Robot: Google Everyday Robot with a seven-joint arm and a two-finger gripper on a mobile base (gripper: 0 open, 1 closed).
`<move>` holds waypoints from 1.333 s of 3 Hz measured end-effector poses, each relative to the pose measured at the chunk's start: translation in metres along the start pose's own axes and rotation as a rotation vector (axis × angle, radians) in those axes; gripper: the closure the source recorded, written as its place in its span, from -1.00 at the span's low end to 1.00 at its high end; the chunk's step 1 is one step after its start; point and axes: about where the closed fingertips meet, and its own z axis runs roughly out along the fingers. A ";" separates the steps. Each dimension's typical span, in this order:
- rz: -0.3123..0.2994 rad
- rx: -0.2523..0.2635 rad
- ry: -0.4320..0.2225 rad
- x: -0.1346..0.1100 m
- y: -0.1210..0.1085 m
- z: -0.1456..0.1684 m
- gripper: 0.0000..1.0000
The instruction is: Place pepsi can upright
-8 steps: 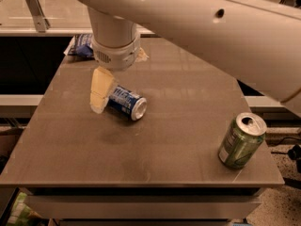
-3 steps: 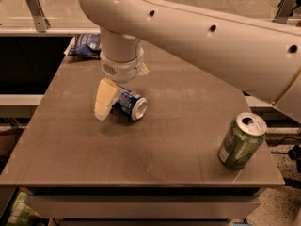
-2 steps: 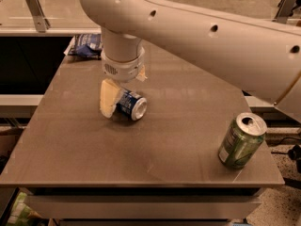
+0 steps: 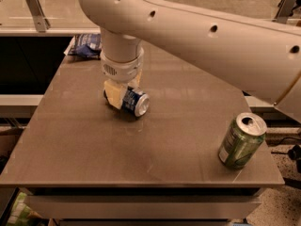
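The pepsi can lies on its side on the grey table, left of the middle, with its silver end facing front right. My gripper hangs straight down from the big white arm. It is low over the can's rear left part, and its cream tip touches or nearly touches the can's left side. The gripper's far side is hidden behind the wrist and the can.
A green can with a silver top stands upright near the table's front right corner. A blue and white snack bag lies at the back left edge. A metal rail runs behind the table.
My gripper has moved down and to the right, from beside the can's left end to right against it. The can has shifted slightly back and right, and the green can has stayed in place.
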 end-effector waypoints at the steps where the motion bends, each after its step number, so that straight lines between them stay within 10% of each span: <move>1: -0.001 0.001 -0.002 0.000 0.000 0.000 0.74; 4: -0.020 0.002 -0.051 -0.005 -0.007 -0.018 1.00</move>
